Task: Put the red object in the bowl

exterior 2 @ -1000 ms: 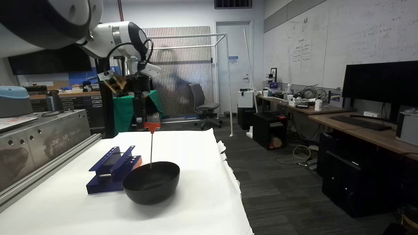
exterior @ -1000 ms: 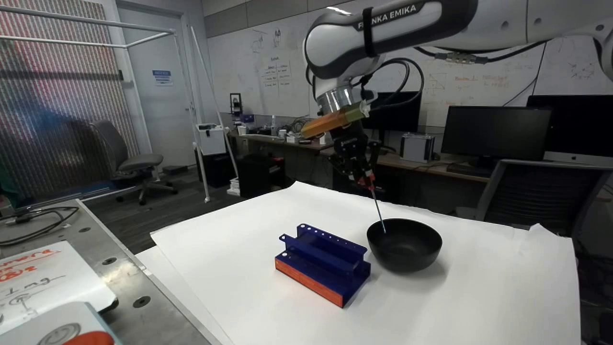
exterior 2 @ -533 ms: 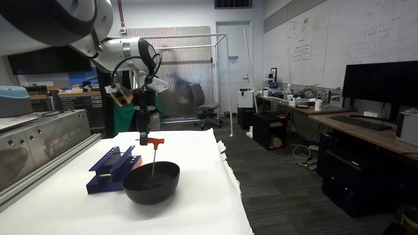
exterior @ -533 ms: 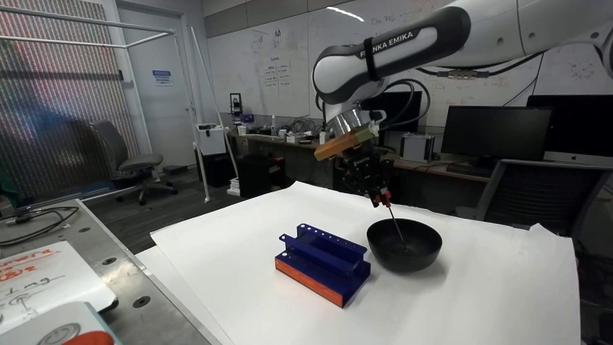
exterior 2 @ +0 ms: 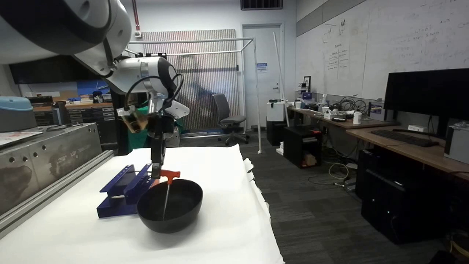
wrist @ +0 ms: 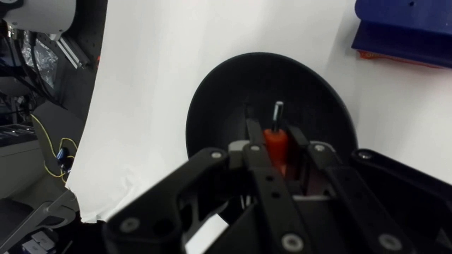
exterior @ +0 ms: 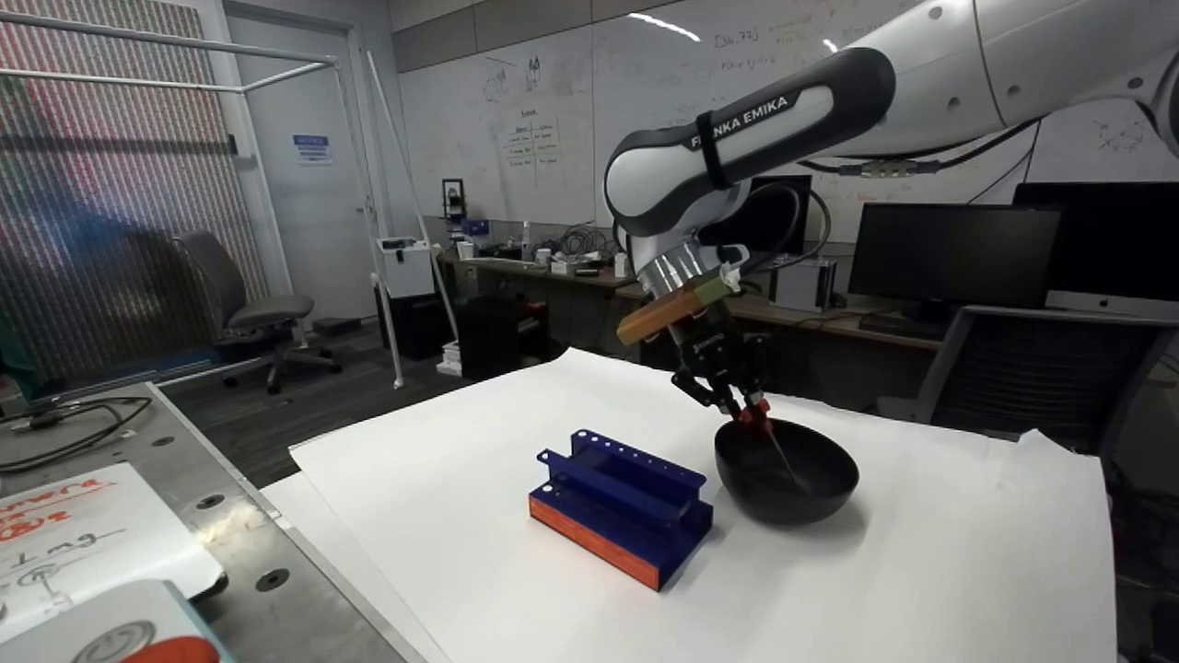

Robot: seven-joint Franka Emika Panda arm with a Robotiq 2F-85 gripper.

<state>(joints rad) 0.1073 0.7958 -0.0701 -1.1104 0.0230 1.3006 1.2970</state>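
Your gripper (wrist: pixel 275 132) is closed around the handle of the red tool (exterior 2: pixel 170 176), as the wrist view shows near the middle of the frame. The tool is not yet released: in both exterior views its thin shaft (exterior 2: pixel 166 200) goes down inside the black bowl (exterior: pixel 820 479), while the handle is near the rim. At right of centre in an exterior view, this rim slopes down toward the right of the frame, so the bowl seems to me tilted. Probably the fingertips (exterior 2: pixel 156 171) or the shaft push on it; which one, I cannot tell. If you go lower, I think the bowl could slip or tip over on the white sheet (exterior: pixel 967 562), or be pushed against the blue rack (exterior: pixel 626 506), just beside it. If you let go here, the handle could fall outside, because it is close to the edge and the shaft looks long for so shallow a bowl. It would be safer, I believe, to lift slightly, bring the handle toward the bowl's middle, and then release.
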